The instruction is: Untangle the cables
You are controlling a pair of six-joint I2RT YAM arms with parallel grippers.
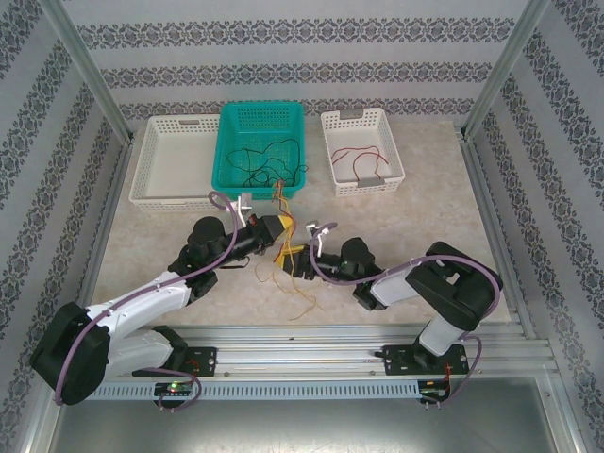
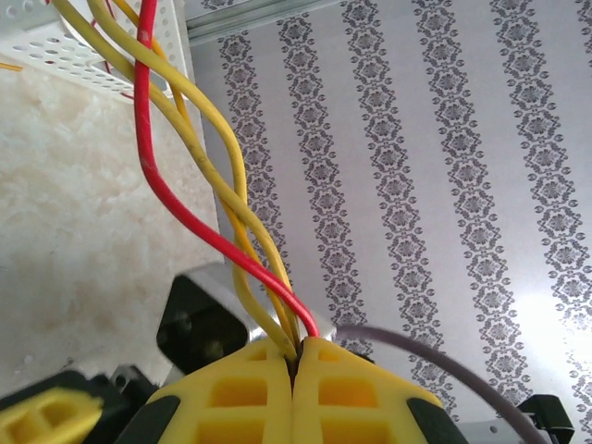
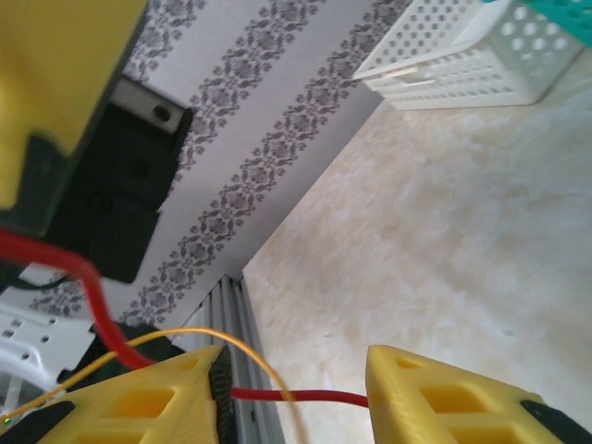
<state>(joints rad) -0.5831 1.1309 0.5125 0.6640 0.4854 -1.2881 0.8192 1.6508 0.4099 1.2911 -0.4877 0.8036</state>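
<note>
Left gripper [image 2: 294, 356] is clamped shut on a bundle of cables [image 2: 242, 242]. We count several yellow cables [image 2: 225, 148] and one red cable [image 2: 148, 139] coming out of the seam between its fingers, twisted round each other just above it. In the top view that gripper sits mid-table, just in front of the teal basket [image 1: 226, 151], and the strands run from it up to the basket's near rim. Right gripper [image 3: 296, 375] is just beside the left one, on its near-right side, with jaws apart. In its wrist view the red cable crosses the gap between its fingers [image 3: 435, 398], and a thin yellow-orange wire [image 3: 208, 335] arcs over the left-hand finger. We can't tell whether either pad actually touches the red one, but nothing is pinched there. Loose yellow ends [image 1: 300, 297] hang down from between the two grippers and lie curled on the table [image 1: 425, 236] in front of them. More cables, black plus some red and orange, lie tangled inside the teal basket. Small white basket [image 1: 329, 156], just right of the teal one, holds red wires [image 1: 359, 160]. Large white basket [image 1: 179, 160] sits against the teal one's left side.
</note>
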